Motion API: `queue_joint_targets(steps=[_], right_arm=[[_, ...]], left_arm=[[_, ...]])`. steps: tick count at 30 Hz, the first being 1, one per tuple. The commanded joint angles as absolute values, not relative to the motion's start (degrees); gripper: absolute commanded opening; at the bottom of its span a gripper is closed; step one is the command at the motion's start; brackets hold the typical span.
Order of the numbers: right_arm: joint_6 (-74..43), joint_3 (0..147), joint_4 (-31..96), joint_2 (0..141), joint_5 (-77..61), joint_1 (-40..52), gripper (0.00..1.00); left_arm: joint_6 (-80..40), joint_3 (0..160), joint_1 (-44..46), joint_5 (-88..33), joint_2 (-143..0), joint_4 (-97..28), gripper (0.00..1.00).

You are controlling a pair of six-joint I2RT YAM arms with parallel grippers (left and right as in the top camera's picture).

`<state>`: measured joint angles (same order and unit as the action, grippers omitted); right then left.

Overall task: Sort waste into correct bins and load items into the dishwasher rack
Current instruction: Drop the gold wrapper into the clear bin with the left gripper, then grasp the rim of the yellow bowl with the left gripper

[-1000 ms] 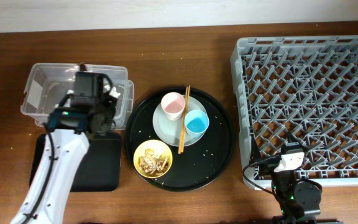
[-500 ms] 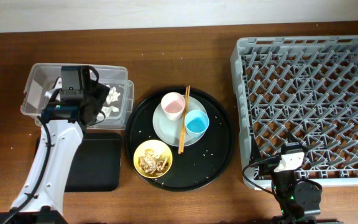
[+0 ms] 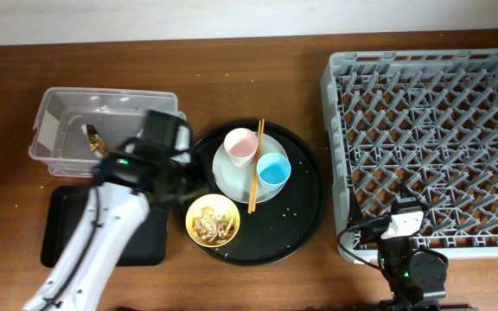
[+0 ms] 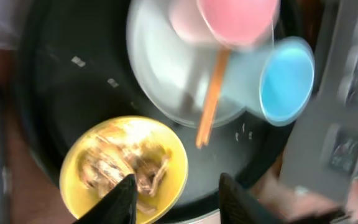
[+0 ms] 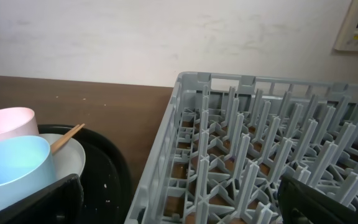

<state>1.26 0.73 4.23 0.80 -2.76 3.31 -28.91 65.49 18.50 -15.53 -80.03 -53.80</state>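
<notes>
Finds left claw spread open and empty just above yellow bowl of tan food scraps on round black tray. Finds pink cup, blue cup and chopsticks on grey plate beside it. Finds right claw open, empty, at dishwasher rack corner.

pink cup, blue cup, yel bowl, grey rack
</notes>
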Motion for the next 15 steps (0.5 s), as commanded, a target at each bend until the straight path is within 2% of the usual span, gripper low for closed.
queue_joint_targets(steps=[1, 5, 10, 15], right_arm=[[0.56, 0.32, 4.29, 0.43, -2.31, 2.98, 0.98], [0.56, 0.32, 4.29, 0.43, -2.31, 2.98, 0.98], [0.56, 0.32, 4.29, 0.43, -2.31, 2.98, 0.98], [0.56, 0.32, 4.29, 0.43, -2.31, 2.98, 0.98]], left_arm=[[-28.64, 62.72, 28.27, -8.29, -79.59, -54.06, 0.36], [-35.03, 60.99, 35.75, 0.93, -79.81, -52.97, 0.33], [-37.93, 59.53, 40.69, 1.56, -79.81, -49.25, 0.27], [-40.58, 57.32, 41.63, 1.54, -80.51, -46.78, 0.27]])
